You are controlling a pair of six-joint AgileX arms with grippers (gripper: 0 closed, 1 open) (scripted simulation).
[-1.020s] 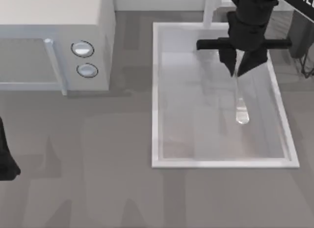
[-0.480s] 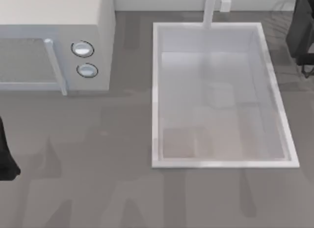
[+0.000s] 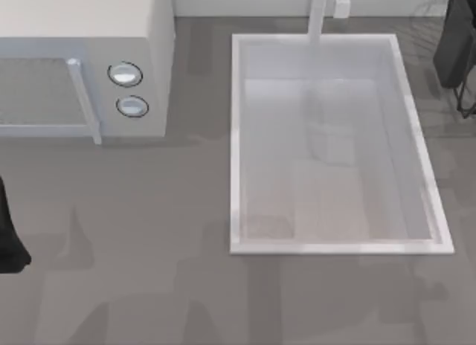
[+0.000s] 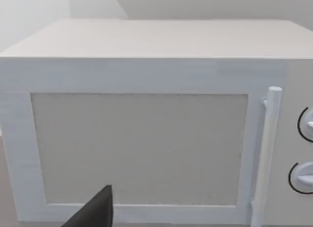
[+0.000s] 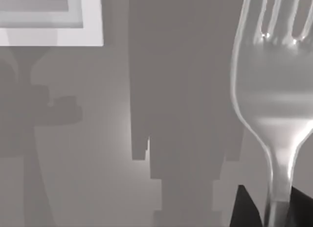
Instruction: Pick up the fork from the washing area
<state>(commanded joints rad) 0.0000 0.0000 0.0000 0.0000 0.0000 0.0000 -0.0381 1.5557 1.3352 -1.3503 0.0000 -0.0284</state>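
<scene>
One second ago the right gripper hung over the far part of the sink basin (image 3: 236, 137), its fingers closed around the fork's handle while the tines end still lay down in the basin. Now the basin floor is bare, and the right arm (image 3: 455, 40) is out of the top view, its gripper past the basin's rim. In the right wrist view the fork (image 5: 274, 104) stands straight out from the right gripper (image 5: 274, 210), its handle clamped between the two dark fingertips (image 5: 243, 207) and its four tines pointing away from the wrist, with grey tabletop beyond it and a corner of the basin's rim off to one side. So the fork has left the washing area and travels with the gripper; I judge the pickup essentially done. Meanwhile the left arm (image 3: 9, 237) is parked at the table's left edge, facing the white microwave (image 4: 146, 114); a single dark fingertip (image 4: 95, 212) shows there, and I cannot tell how that gripper is set.
</scene>
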